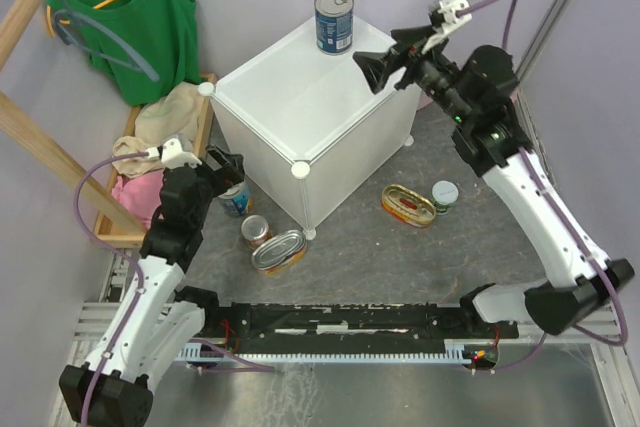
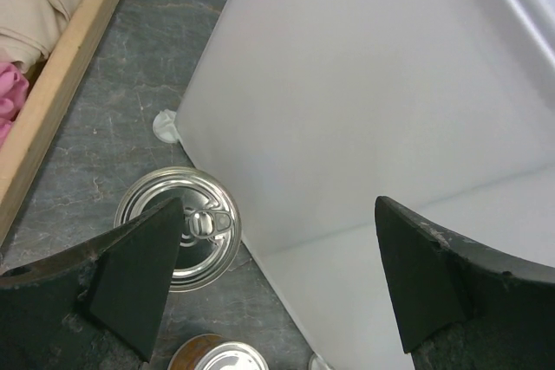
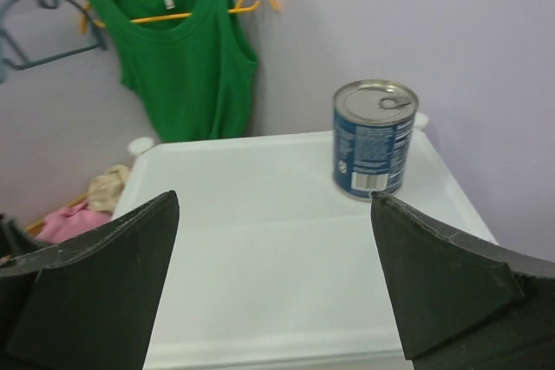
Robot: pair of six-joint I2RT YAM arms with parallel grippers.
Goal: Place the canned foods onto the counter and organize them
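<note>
The left claw [image 2: 277, 288] is spread wide and holds nothing; it hangs low beside the left wall of the counter [image 2: 364, 84], a large white cube of plastic panels with round corner connectors. Under its left finger [image 2: 130, 288] stands a blue-labelled can [image 2: 186, 231], upright on the grey stone-patterned surface [image 2: 139, 67] just beside the cube's wall. In the wrist view the finger overlaps the can's silvery pull-tab lid, but whether they touch cannot be told. The right claw [image 3: 273, 288] is also spread wide and empty, held in the air at the right-hand edge of the counter top. Ahead of it a tall blue can [image 3: 375, 139] stands upright near the far right corner of the top, apart from both fingers. Down on the grey surface, near the counter's front corner, sit a small orange-red can [image 1: 255, 231] and, touching or almost touching it, a flat oval tin [image 1: 279, 251] with a silvery lid. To the right of that corner a second oval tin [image 1: 408, 205] lies showing its red and yellow face, with a small green-white can [image 1: 445, 195] just beside it. To the left of the cube stands a wooden rack [image 2: 65, 84] whose base holds a beige cloth [image 1: 165, 117] and a pink cloth [image 1: 135, 197]. A green tank top [image 1: 140, 27] hangs above them on a yellow hanger, against pale lilac walls.
</note>
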